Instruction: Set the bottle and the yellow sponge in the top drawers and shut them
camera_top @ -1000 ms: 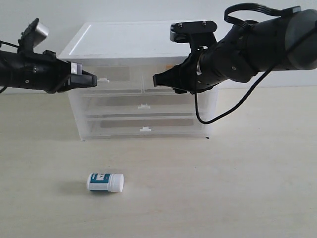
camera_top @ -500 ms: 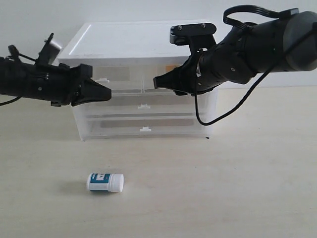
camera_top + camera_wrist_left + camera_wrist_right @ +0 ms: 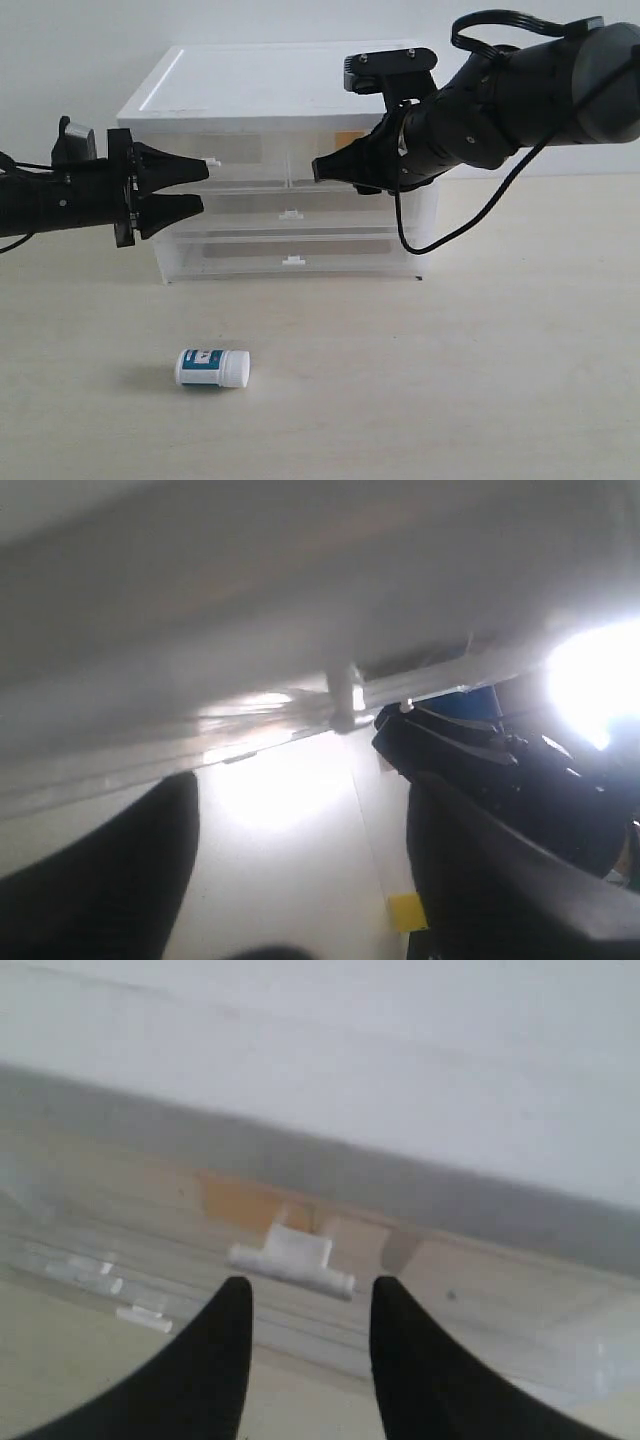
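The bottle [image 3: 212, 367] lies on its side on the table, well in front of the drawer unit [image 3: 290, 90] and away from both grippers. An orange-yellow shape, the yellow sponge [image 3: 350, 138], shows through the translucent top right drawer; the right wrist view shows the sponge [image 3: 248, 1203] behind that drawer's white clip handle [image 3: 291, 1257]. My right gripper [image 3: 318, 168] [image 3: 310, 1300] is open just short of that handle. My left gripper [image 3: 203, 184] [image 3: 300, 880] is open, one jaw above the other, beside the top left drawer's handle [image 3: 209, 160] [image 3: 343, 695]. Both top drawers look pushed in.
Two full-width drawers [image 3: 290, 238] sit below the top pair. The right arm's black cable [image 3: 440, 225] loops down beside the unit. A small yellow patch [image 3: 407, 912] shows in the blurred left wrist view; I cannot tell what it is.
The left arm has dropped lower and rolled, and its gripper has gone from shut to open beside the top left handle. The right arm and the bottle have hardly moved.
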Robot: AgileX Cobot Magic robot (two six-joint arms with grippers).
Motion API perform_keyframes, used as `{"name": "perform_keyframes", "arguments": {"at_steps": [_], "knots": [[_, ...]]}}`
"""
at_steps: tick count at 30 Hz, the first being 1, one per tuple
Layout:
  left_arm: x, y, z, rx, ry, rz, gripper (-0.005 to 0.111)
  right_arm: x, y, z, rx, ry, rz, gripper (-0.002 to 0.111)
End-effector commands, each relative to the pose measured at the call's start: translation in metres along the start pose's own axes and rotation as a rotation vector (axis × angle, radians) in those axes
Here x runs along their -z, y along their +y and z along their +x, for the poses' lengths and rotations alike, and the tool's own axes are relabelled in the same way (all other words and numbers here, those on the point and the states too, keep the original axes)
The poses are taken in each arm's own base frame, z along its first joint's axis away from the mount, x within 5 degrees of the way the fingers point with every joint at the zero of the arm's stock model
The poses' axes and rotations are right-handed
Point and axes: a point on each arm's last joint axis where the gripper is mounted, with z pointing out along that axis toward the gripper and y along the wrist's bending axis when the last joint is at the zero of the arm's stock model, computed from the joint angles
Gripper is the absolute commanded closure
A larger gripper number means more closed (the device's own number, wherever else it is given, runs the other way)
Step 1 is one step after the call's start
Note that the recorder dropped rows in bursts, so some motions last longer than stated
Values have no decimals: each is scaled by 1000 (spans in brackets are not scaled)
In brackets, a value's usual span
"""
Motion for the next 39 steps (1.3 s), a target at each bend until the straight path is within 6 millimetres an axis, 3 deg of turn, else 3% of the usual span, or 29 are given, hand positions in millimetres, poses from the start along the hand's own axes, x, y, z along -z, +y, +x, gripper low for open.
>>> {"name": "perform_keyframes", "arguments": {"at_steps": [1, 16, 24, 32, 39], "knots": [[0, -7, -8, -14, -14, 26, 50, 2, -2, -6, 0, -26, -5, 74], [-2, -19, -25, -38, -32, 48, 51, 2, -1, -7, 2, -42, -18, 74], [-2, -19, -25, -38, -32, 48, 82, 2, -1, -8, 5, -45, -20, 74], [-2, -19, -25, -84, -34, 47, 103, 2, -1, -8, 5, -45, -20, 74], [0, -24, -24, -162, -13, 39, 103, 2, 1, -10, -2, -69, -38, 74]]}}
